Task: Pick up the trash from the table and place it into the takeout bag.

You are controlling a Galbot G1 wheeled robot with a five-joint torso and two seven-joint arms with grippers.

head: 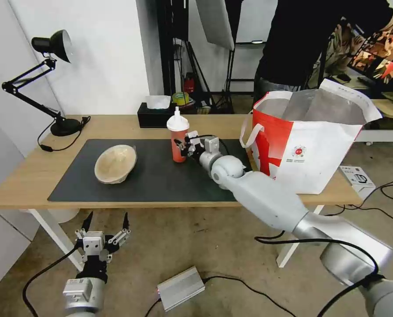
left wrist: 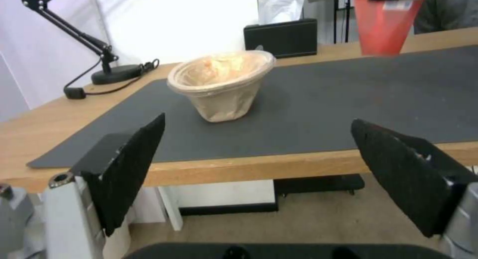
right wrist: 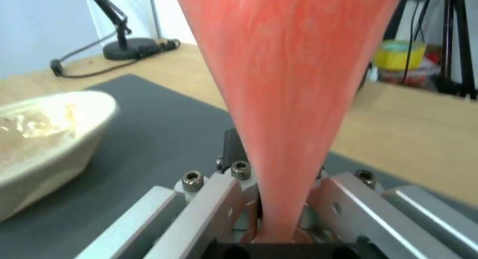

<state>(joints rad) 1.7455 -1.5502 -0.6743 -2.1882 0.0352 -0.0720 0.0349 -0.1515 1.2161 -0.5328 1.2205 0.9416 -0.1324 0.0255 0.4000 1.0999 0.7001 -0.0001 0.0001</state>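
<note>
Right gripper (head: pixel 182 147) clamps the cup (head: pixel 178 140) above the mat (head: pixel 161 180); bowl (head: pixel 115 164) at its 9 o'clock, bag (head: pixel 311 145) at 3. Left gripper (head: pixel 106 219) open in front of the table (head: pixel 33 176).

The table (head: pixel 38 176) carries a dark mat (head: pixel 161 176) at its centre. On the mat, a bowl (head: pixel 115 164) at 9 o'clock. Lamp (head: pixel 64 125) at 10, tissue box (head: pixel 154 115) at 12, bag (head: pixel 311 145) at 3.
</note>
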